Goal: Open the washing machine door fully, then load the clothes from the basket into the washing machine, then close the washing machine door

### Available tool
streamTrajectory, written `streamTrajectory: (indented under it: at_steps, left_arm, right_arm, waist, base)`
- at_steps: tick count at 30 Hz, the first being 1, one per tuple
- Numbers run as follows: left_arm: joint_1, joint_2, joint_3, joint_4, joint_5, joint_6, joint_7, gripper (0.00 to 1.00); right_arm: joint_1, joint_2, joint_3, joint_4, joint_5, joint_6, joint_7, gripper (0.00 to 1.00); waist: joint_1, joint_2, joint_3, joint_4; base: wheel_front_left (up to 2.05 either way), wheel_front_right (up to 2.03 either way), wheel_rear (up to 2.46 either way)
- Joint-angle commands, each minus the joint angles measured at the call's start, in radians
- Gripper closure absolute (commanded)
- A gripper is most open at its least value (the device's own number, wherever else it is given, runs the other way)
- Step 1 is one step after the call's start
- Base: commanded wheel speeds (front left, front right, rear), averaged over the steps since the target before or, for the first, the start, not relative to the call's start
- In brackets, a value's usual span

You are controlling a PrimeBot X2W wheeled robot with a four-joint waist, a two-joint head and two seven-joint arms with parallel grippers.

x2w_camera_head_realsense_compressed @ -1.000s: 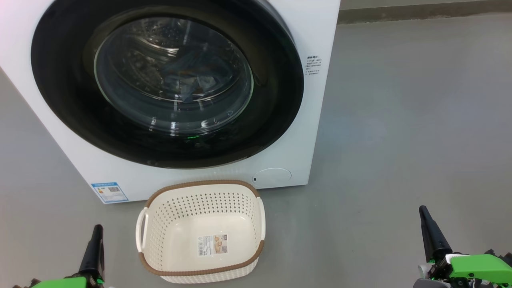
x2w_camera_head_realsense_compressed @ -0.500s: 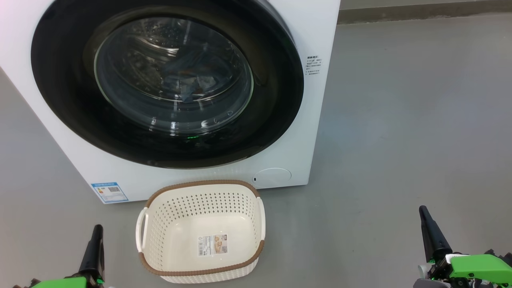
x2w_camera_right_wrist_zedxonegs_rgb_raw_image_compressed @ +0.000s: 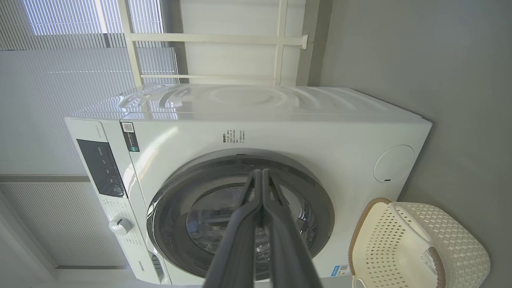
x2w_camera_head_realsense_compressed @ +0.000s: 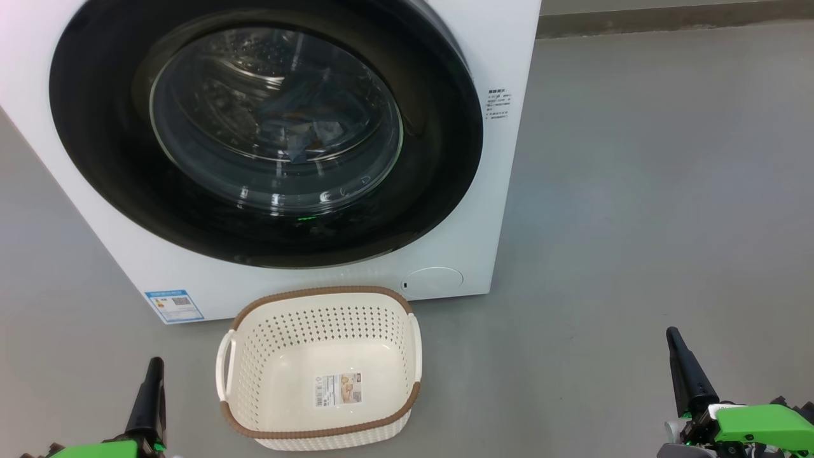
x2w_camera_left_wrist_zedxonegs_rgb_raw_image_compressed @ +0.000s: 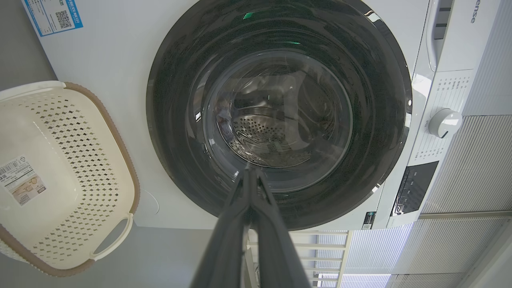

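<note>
Head view, machine: the washing machine (x2w_camera_head_realsense_compressed: 502,63) sits on the floor (x2w_camera_head_realsense_compressed: 636,222). The washing machine door (x2w_camera_head_realsense_compressed: 445,165) looks flush with its front, so closed as far as anyone can tell.
Head view, laundry: the clothes (x2w_camera_head_realsense_compressed: 305,130) show as a bluish heap behind the glass, inside the drum, right where the task wants them.
Head view, basket: the basket (x2w_camera_head_realsense_compressed: 318,331) stands on the floor just before the machine's lower front edge. It holds nothing but its label sticker (x2w_camera_head_realsense_compressed: 338,388). It's probably parked that close to keep the carry to the drum short.
Head view, hands: the left hand (x2w_camera_head_realsense_compressed: 151,381) is at the lower left and the right hand (x2w_camera_head_realsense_compressed: 683,366) at the lower right. Both are well apart from basket and door and touch nothing.
Left wrist view: the left hand's fingers are pressed together and empty, aimed at the door glass. The basket is off to the side, and there's a dial (x2w_camera_left_wrist_zedxonegs_rgb_raw_image_compressed: 445,123) on the panel.
Right wrist view: the right hand's fingers are together too, with nothing between them. The door ring looks seated all round.
Guess: the job looks basically done, and both hands seem to be sitting in a rest pose.
</note>
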Motion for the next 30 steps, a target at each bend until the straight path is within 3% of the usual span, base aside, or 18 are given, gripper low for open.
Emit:
streamTrajectory:
  at_steps: [1, 30]
  left_arm:
    - [-0.038, 0.02, 0.026, -0.027, -0.004, -0.003, 0.004, 1.0]
    - [-0.038, 0.02, 0.026, -0.027, -0.004, -0.003, 0.004, 1.0]
  right_arm:
    - [-0.04, -0.005, 0.024, -0.029, 0.004, -0.001, 0.008, 1.0]
    - [-0.04, -0.005, 0.024, -0.029, 0.004, -0.001, 0.008, 1.0]
  waist:
    - [0.0, 0.0, 0.0, 0.0]
    - [0.0, 0.0, 0.0, 0.0]
  base:
    - [0.0, 0.0, 0.0]
    - [0.0, 0.0, 0.0]
